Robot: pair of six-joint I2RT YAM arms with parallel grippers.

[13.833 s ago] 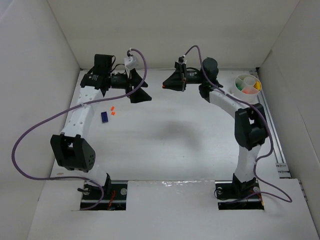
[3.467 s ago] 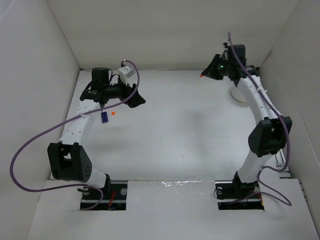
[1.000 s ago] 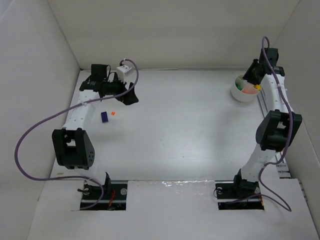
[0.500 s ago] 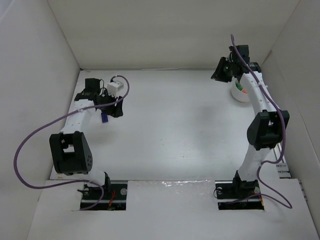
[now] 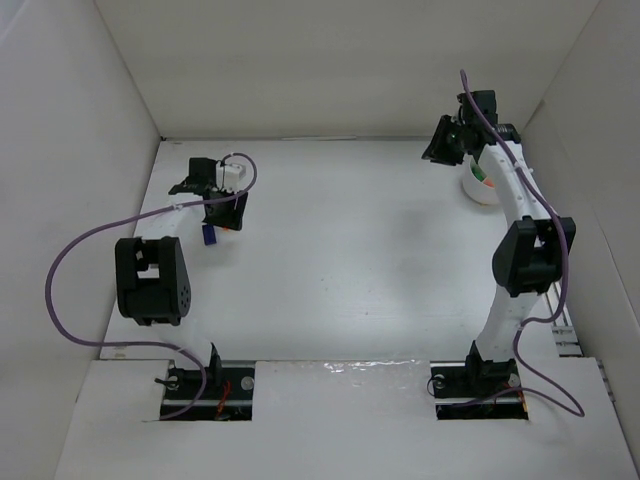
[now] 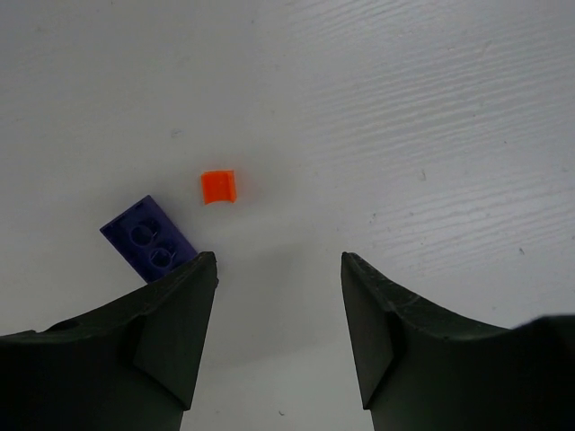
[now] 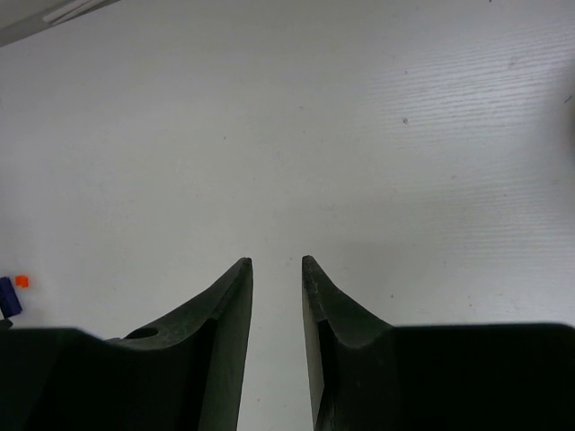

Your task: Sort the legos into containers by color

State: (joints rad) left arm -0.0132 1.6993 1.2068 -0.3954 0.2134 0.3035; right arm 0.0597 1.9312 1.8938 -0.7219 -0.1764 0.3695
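Left tool: released, jaws wide apart with nothing between them. It is held low over the table at the far left.
Blue brick: lies flat on the table, hollow underside up, just ahead of one left fingertip. That tip hides its near corner, so contact cannot be told. It is outside the gap between the jaws.
Orange brick: on the table just beyond the blue brick and apart from it. It is ahead of the left tool and not between the jaws.
Right tool: released and empty, with only a narrow slit between the jaws. It is raised at the far right and faces across the table.
Cup: white, on the table at the far right, just beside the right tool and partly hidden by that arm. Green and orange show inside, but I cannot tell which compartments they are in.
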